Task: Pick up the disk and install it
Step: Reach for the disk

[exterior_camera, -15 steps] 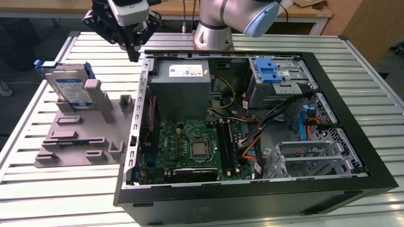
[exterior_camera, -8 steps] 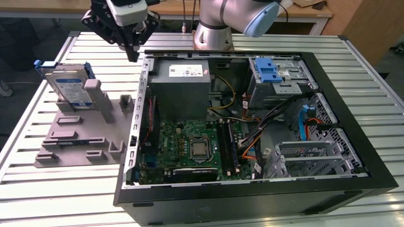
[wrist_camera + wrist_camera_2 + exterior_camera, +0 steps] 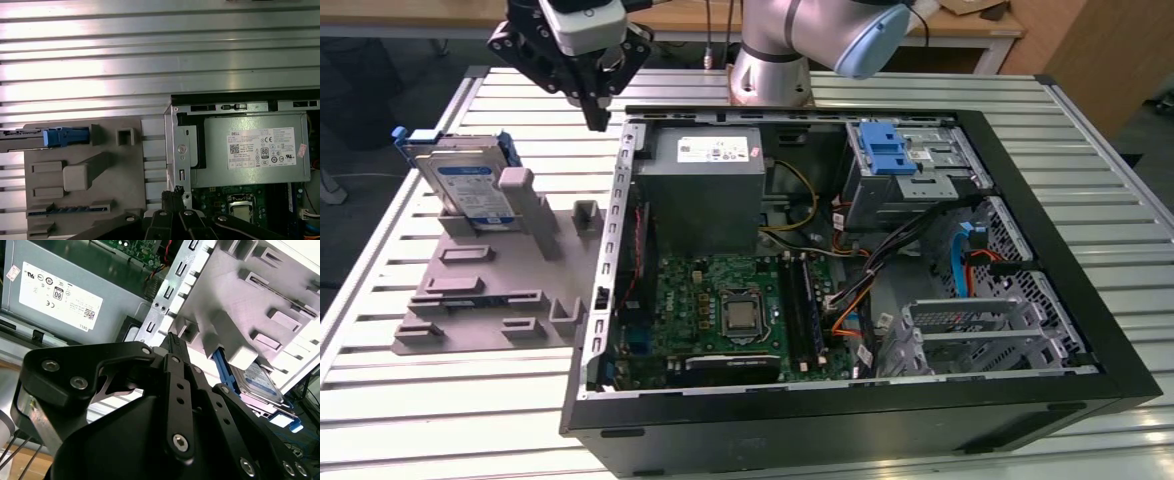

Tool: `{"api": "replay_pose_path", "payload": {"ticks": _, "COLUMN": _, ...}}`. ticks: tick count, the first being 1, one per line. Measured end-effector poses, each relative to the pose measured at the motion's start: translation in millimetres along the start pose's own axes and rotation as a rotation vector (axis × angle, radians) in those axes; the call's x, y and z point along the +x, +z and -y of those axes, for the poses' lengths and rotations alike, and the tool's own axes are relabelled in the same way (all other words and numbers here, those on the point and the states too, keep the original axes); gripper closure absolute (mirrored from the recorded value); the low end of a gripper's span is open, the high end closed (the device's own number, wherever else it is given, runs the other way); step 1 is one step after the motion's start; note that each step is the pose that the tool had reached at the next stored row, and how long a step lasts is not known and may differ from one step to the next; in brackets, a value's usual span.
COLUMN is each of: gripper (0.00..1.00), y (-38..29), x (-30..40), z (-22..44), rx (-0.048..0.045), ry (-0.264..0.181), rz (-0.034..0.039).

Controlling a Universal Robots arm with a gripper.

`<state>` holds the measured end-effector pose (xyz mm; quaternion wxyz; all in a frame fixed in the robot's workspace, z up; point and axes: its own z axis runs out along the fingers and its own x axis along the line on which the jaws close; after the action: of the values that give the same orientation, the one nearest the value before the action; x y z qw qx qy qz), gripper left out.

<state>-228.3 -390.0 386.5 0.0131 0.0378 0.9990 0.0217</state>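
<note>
Silver metal disk (image 3: 464, 182): flat and rectangular, with a white-and-blue label on its broad face and a blue plastic bracket (image 3: 65, 136) framing its edges. It stands on edge in a slot of the grey holder (image 3: 480, 300) and leans back a little, outside the case on the exterior view's left. In the second wrist view the disk (image 3: 260, 377) shows its glossy label and blue rim past the holder's blocks.

The holder is matte grey plastic, a flat plate with blocky posts and raised slots. It lies on the table (image 3: 467, 410), which is ribbed aluminium slats with a bright sheen.

The gripper (image 3: 596, 118) is black, with bolted linkage bars. Its fingers are pressed together to a point and hold nothing. It hangs above the gap between the holder and the case wall, near the disk but apart from it. In both wrist views its tips (image 3: 175, 342) (image 3: 175, 192) sit by the perforated metal edge of the case.

The black case (image 3: 854, 430) lies open on its side. Inside are a grey power supply box (image 3: 707, 190) with a white sticker, a green motherboard (image 3: 720, 300), and a grey metal drive cage (image 3: 921, 175) with a blue latch (image 3: 887, 150).
</note>
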Motion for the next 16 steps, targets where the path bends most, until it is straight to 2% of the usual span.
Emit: {"api": "replay_pose_path", "payload": {"ticks": 16, "gripper": 0.89, "y": 0.1, "x": 2.8, "z": -1.1, "rx": 0.0001, "ry": 0.000, "rz": -0.0001}}
